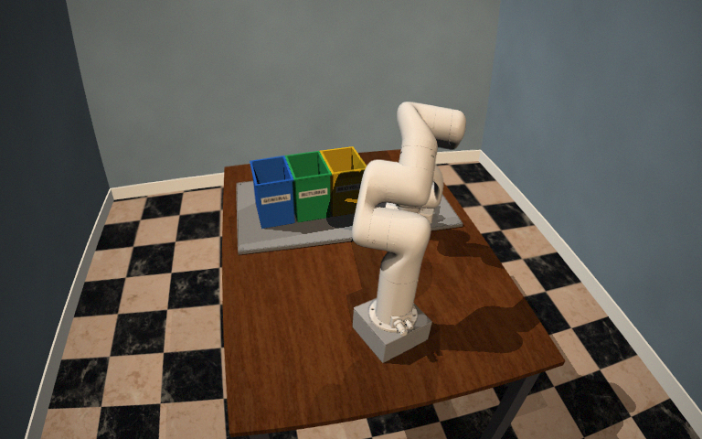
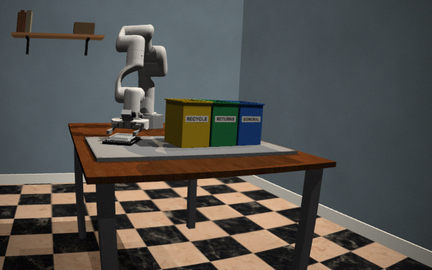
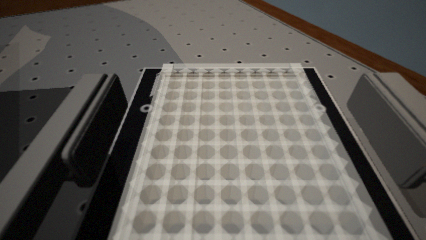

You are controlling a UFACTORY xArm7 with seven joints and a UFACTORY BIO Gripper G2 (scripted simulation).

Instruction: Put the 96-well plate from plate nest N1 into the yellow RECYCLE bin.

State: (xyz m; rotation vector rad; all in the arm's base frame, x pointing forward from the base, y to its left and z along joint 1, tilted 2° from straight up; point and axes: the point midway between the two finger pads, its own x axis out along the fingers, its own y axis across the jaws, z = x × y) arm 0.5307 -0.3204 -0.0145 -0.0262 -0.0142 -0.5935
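The clear-white 96-well plate sits in the black plate nest. My gripper is open, with one finger off each long side of the plate and gaps between; it touches neither side. In the top view the arm hides the gripper and plate. The yellow RECYCLE bin stands upright, its front partly shadowed and partly behind the arm in the top view. The nest's own label is not visible.
The green RETURNS bin and blue GENERAL bin stand upright in a row beside the yellow one. All stand on a grey perforated board on the wooden table.
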